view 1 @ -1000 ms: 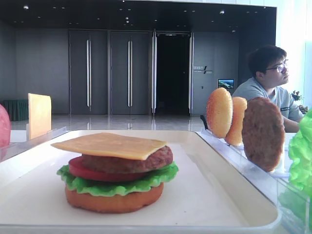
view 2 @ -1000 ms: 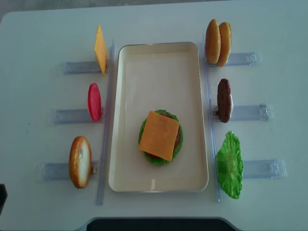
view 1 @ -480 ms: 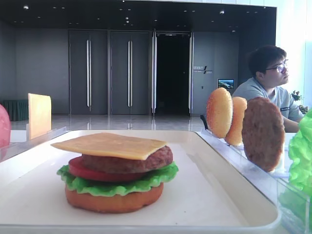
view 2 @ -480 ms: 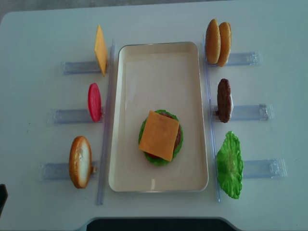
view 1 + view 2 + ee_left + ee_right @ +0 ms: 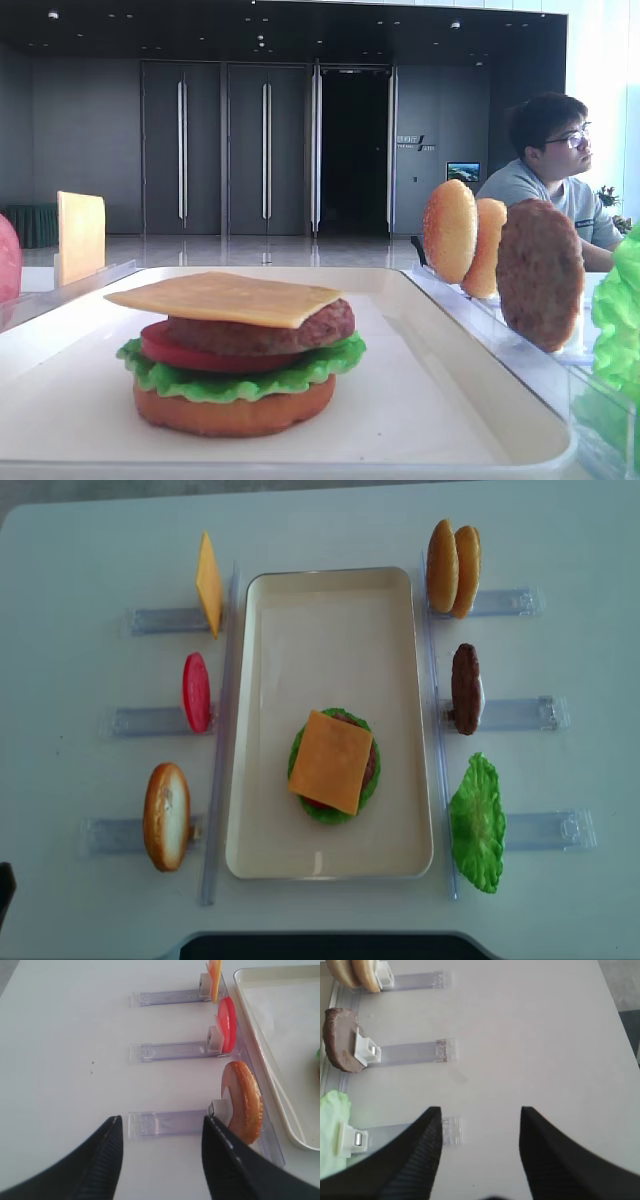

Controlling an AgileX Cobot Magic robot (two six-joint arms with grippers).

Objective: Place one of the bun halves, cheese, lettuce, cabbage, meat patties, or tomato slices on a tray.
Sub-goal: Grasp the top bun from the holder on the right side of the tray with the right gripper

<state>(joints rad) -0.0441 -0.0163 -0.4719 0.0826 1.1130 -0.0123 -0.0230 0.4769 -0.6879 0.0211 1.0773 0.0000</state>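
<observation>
On the white tray [image 5: 260, 630] sits a stack: bottom bun, lettuce, tomato, patty and a cheese slice [image 5: 330, 761] on top, seen from the side as a burger [image 5: 238, 350]. Two bun halves [image 5: 452, 568] stand in the far right rack, the front one golden-tan with pale specks [image 5: 450, 230]. A meat patty [image 5: 465, 688] and a lettuce leaf [image 5: 476, 823] stand in the racks below them. My right gripper [image 5: 481, 1109] hangs open over bare table right of the lettuce rack. My left gripper [image 5: 161, 1119] is open, left of a bun half [image 5: 244, 1101].
Left of the tray, clear racks hold a standing cheese slice [image 5: 208, 583], a tomato slice [image 5: 196, 692] and a bun half [image 5: 166, 815]. A person [image 5: 548, 165] sits behind the table at the right. The table's near edge [image 5: 320, 942] runs just below the tray.
A dark bit of the left arm at the overhead view's lower left edge looks the same as before. The food and tray have not moved.
</observation>
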